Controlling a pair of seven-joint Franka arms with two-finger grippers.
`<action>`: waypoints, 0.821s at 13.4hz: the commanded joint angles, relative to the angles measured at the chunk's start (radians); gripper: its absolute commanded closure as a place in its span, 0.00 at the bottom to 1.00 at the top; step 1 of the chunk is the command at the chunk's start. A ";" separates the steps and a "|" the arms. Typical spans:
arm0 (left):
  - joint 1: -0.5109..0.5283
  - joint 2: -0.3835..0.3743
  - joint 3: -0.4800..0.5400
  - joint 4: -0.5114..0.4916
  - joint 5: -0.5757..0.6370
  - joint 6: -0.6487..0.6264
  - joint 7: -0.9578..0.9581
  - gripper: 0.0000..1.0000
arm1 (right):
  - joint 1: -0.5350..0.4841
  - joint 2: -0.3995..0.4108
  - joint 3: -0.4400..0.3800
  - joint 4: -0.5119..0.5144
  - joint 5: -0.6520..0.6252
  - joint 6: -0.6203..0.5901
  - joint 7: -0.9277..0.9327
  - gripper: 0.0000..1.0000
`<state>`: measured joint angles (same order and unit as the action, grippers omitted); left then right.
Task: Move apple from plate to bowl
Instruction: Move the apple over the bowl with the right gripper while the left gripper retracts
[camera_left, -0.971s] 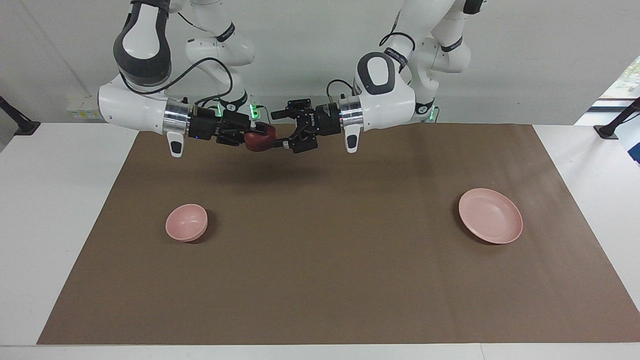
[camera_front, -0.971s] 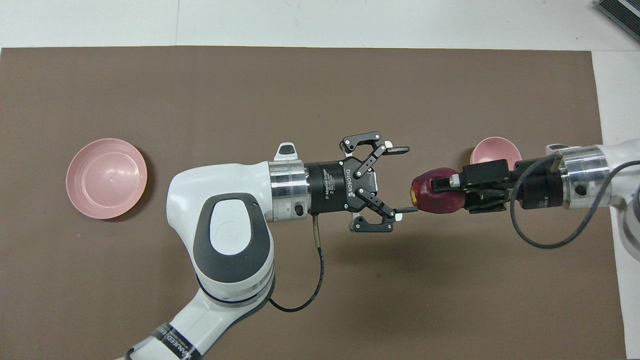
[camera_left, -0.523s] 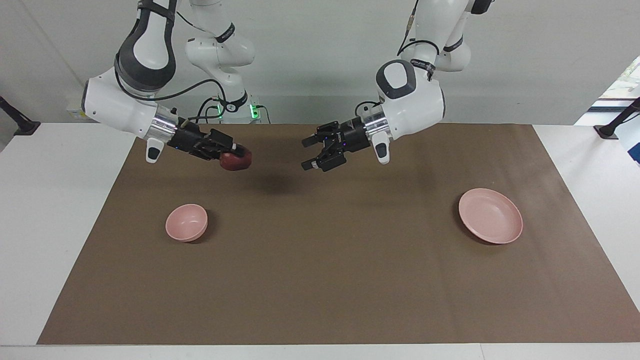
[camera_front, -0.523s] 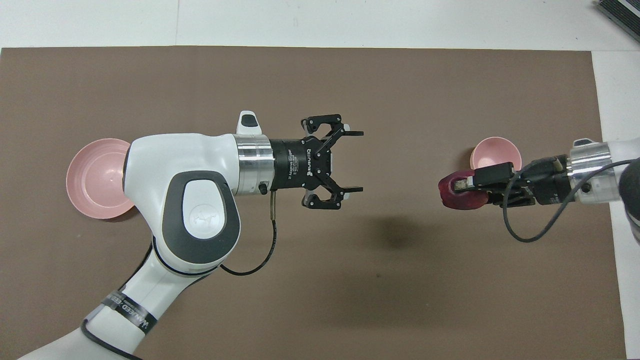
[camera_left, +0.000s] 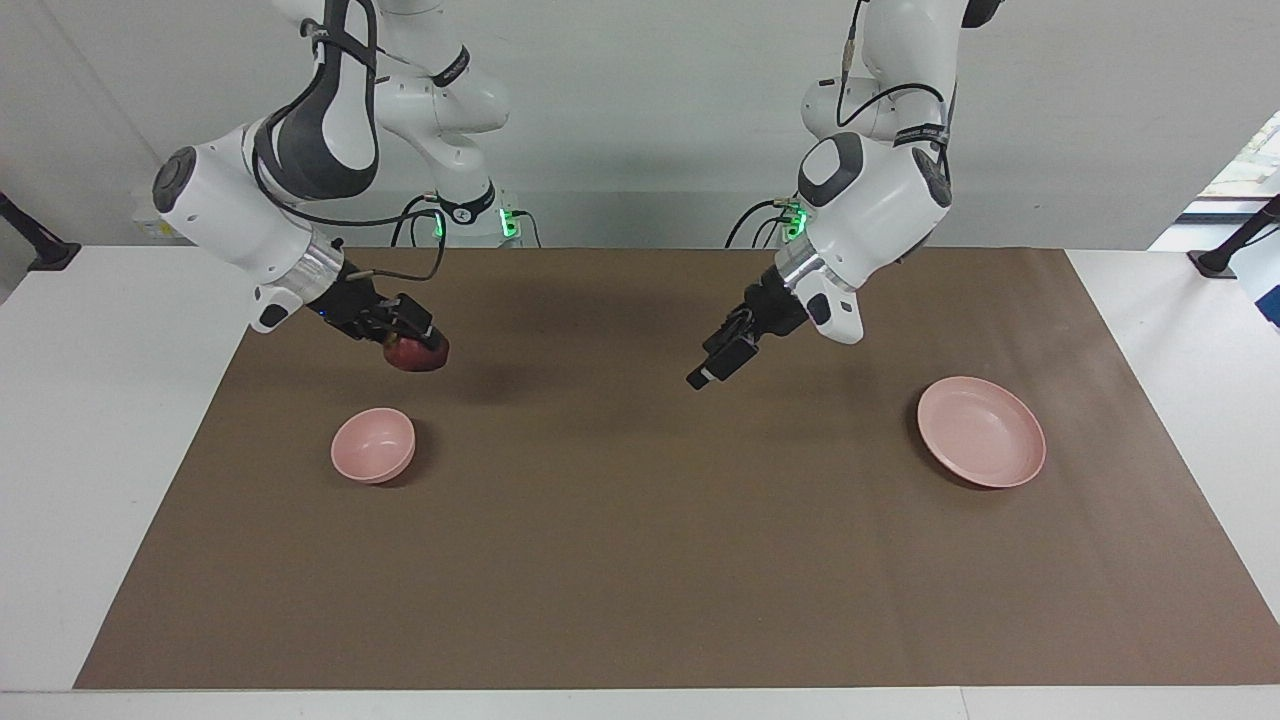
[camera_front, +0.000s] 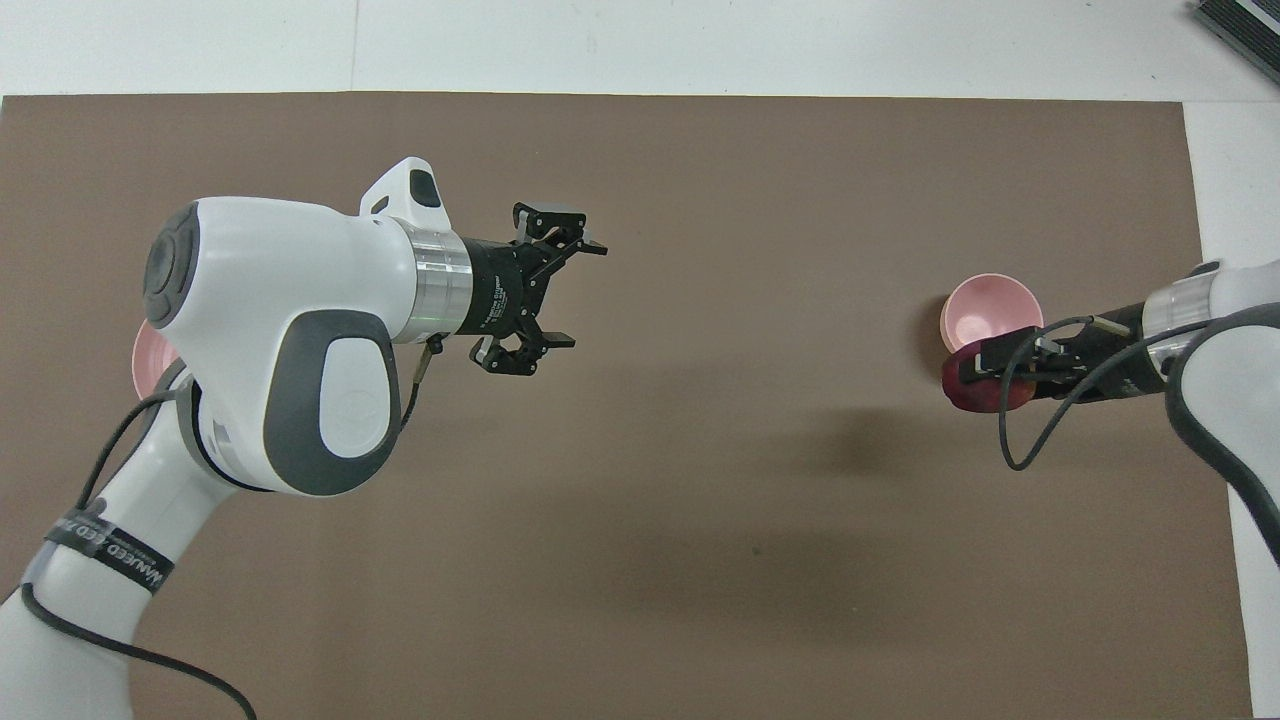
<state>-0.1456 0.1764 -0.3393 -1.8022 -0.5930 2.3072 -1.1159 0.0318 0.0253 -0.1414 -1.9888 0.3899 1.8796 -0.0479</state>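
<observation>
The dark red apple (camera_left: 415, 355) is held in my right gripper (camera_left: 420, 350), which is shut on it in the air over the mat, by the rim of the bowl (camera_left: 373, 444). In the overhead view the apple (camera_front: 975, 395) and right gripper (camera_front: 975, 380) overlap the edge of the small deep pink bowl (camera_front: 990, 303), which is empty. The wide pink plate (camera_left: 981, 431) lies empty toward the left arm's end; in the overhead view only a sliver of the plate (camera_front: 148, 350) shows under the left arm. My left gripper (camera_left: 712, 366) is open and empty over the mat's middle; it also shows in the overhead view (camera_front: 580, 295).
A brown mat (camera_left: 640, 560) covers most of the white table (camera_left: 100, 400). Only the bowl and plate lie on it. A dark object (camera_front: 1240, 25) sits at the table's corner, farthest from the robots.
The right gripper took the apple away from the left gripper, toward the bowl and lower. The left gripper, open, drew back toward the plate's end and tilted downward.
</observation>
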 joint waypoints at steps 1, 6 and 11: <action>0.040 -0.011 -0.004 0.052 0.113 -0.096 0.045 0.00 | 0.002 0.021 0.008 0.021 -0.124 0.071 -0.020 1.00; -0.061 -0.038 0.249 0.082 0.189 -0.256 0.399 0.00 | 0.013 0.109 0.014 0.073 -0.368 0.190 -0.084 1.00; -0.049 -0.052 0.373 0.179 0.408 -0.426 0.850 0.00 | 0.016 0.199 0.014 0.102 -0.421 0.292 -0.089 1.00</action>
<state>-0.2087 0.1315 0.0282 -1.6548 -0.2744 1.9245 -0.3884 0.0489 0.2004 -0.1290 -1.9119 0.0021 2.1579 -0.1194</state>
